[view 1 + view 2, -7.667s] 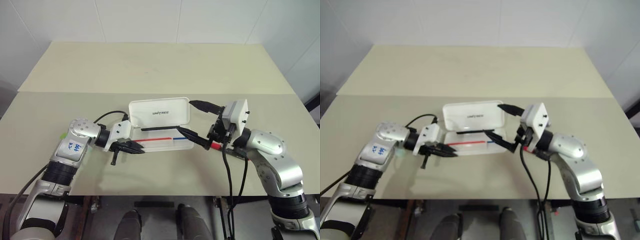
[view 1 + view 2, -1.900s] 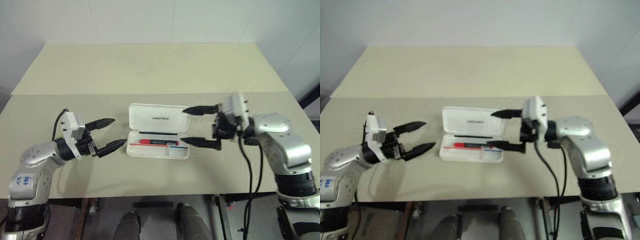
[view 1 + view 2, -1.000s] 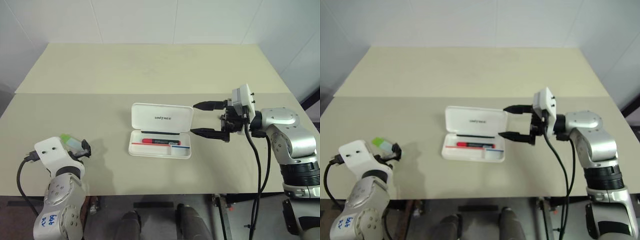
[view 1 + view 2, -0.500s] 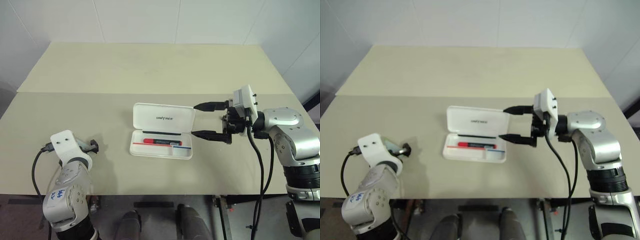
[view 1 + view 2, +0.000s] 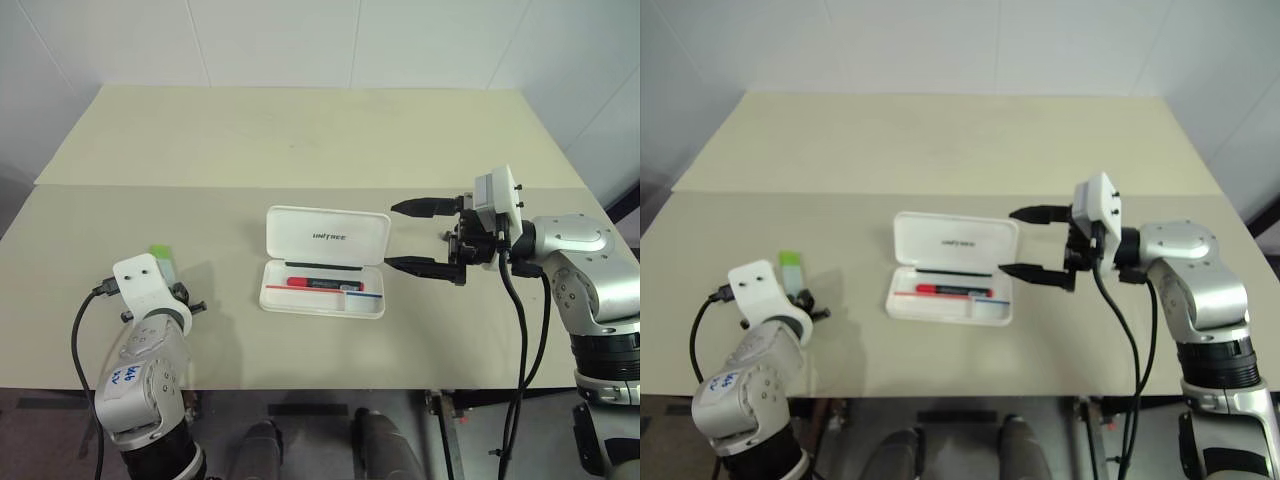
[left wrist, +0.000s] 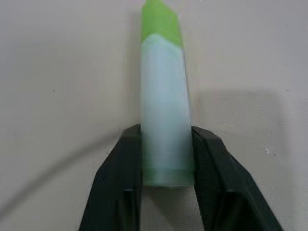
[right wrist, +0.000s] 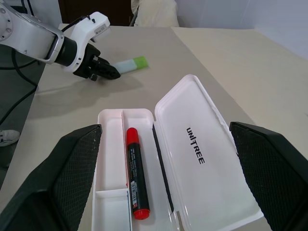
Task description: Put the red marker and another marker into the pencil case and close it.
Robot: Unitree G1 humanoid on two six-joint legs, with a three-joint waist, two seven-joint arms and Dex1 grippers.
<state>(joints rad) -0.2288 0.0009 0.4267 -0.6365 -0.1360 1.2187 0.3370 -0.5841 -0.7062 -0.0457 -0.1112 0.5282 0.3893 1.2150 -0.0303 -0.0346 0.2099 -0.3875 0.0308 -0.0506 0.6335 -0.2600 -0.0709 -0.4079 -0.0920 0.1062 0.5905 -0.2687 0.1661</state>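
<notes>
The pencil case (image 5: pixel 327 237) lies open at the table's middle, its lettered lid tilted back. The red marker (image 5: pixel 320 284) rests in its tray (image 7: pixel 111 159). The other marker, stubby and light green (image 6: pixel 165 120), lies on the table at the left (image 5: pixel 161 256). My left gripper (image 6: pixel 166 132) is shut on its near end, one black finger (image 6: pixel 120 178) against each side. My right gripper (image 5: pixel 390 236) hovers open just right of the case, pointing at it, with nothing between its fingers (image 7: pixel 72 178).
The beige table (image 5: pixel 300 140) has a seam across its middle and stretches far behind the case. Its front edge runs close below both arms. A black cable (image 5: pixel 78 330) loops from my left wrist.
My left arm has swung out to the left and settled over the green marker. The right gripper has stayed open beside the case. The red marker went from the right gripper into the tray.
</notes>
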